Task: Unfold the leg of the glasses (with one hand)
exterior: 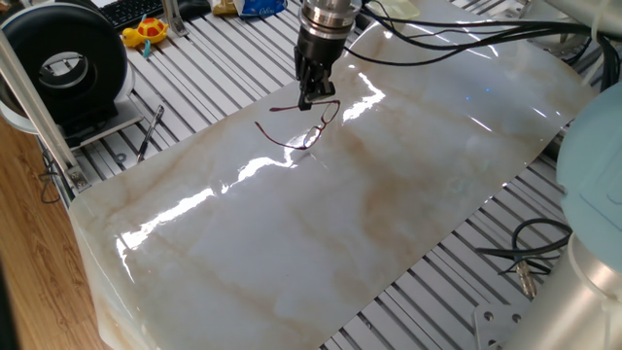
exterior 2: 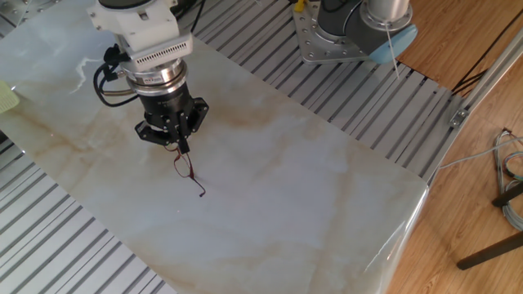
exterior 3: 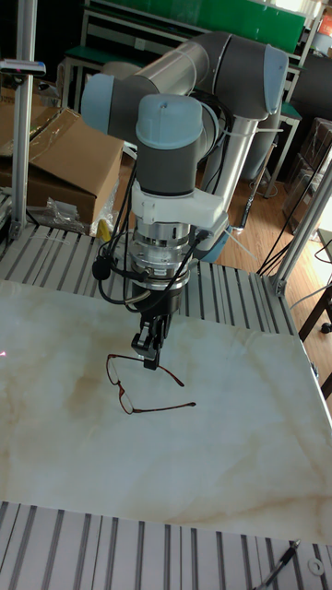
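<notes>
Gripper: the black two-finger gripper (exterior: 317, 96) (exterior 2: 184, 148) (exterior 3: 150, 355) points straight down at the pale marble-patterned sheet (exterior: 389, 224) (exterior 2: 310, 196) (exterior 3: 231, 461), fingers drawn close together and clamped on one slender arm of the glasses.

Glasses: small wire-framed glasses with dark reddish-purple rims (exterior: 303, 130) (exterior 2: 187, 168) (exterior 3: 138, 379) sit right under the fingertips, touching them, the rest reaching out from the gripper above the sheet.

Held arm: in the tall fixed view it runs from the front frame rightward and slightly down through the fingertips and on a little past them.

Other arm: it's swung out away from the lenses, held in the air above the sheet with its tip well clear of the gripper.

Place above the sheet: nearer the long edge that faces the black round fan housing (exterior: 66, 68) in one fixed view, and well in from every corner.

Off the sheet: a dark pen-like tool (exterior: 149, 132) lies on the slotted metal table (exterior: 204, 78), beside that same long edge, well apart from the glasses.

Writing: none readable; a blue packet (exterior: 260, 7) at the top edge is too blurred to tell.
</notes>
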You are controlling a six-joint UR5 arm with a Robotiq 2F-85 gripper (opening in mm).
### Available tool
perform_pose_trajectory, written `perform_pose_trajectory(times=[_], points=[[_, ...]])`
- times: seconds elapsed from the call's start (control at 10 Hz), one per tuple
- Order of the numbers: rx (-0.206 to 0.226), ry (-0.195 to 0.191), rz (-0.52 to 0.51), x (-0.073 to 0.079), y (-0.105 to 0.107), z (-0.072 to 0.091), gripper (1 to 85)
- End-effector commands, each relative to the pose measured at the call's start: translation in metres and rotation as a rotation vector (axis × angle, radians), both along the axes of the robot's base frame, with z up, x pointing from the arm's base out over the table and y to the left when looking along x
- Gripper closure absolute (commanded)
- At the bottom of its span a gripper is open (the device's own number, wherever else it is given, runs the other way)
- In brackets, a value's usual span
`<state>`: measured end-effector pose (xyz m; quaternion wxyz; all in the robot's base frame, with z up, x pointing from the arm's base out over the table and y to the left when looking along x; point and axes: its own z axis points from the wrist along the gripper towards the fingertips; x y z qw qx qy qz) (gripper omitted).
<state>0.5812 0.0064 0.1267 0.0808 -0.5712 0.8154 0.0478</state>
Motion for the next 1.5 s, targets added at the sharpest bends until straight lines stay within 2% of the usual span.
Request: perform_pose_trajectory(times=[0.0,0.6,0.7,0.8,1.0,1.4], points=[[0.017,-0.005,-0.006,0.0030,0.0051,-0.0013,84.3],[0.006,-0.011,-0.018,0.0053,0.0060,-0.0072,83.0],[-0.001,-0.013,-0.017,0.0056,0.0044,-0.0074,70.7],[-0.006,-0.015,-0.008,0.0054,0.0031,-0.0071,44.3],[-0.014,-0.019,-0.001,0.0061,0.0005,-0.0069,37.7],[-0.015,-0.017,0.006,0.0050,-0.0013,-0.0055,34.7]])
